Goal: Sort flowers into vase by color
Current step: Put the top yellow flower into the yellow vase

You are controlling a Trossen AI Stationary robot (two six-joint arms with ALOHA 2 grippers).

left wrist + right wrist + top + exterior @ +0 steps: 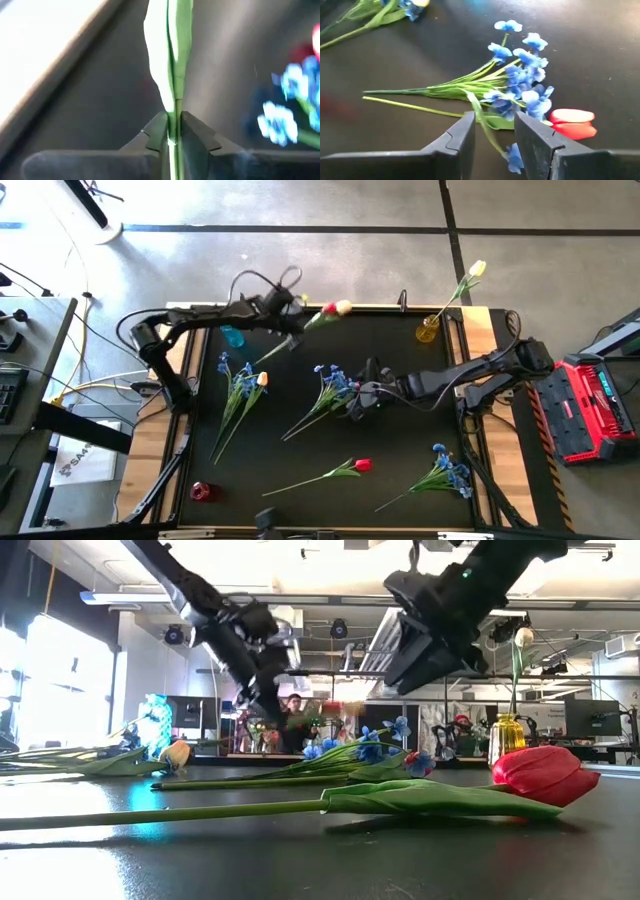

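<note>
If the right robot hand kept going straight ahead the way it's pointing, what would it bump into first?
Probably the blue flower spray lying on the black table. The right hand is open, and a thin green stem with a small blue blossom already sits between its fingers. How far above the table it hovers is hard to judge.

No text, label, brand or number can be read in full in any view. A white sheet [75, 465] beside the table, far out past the left arm and well away from either pair of jaws, bears dark printing, but only its first letters, "SA", can be made out.
</note>
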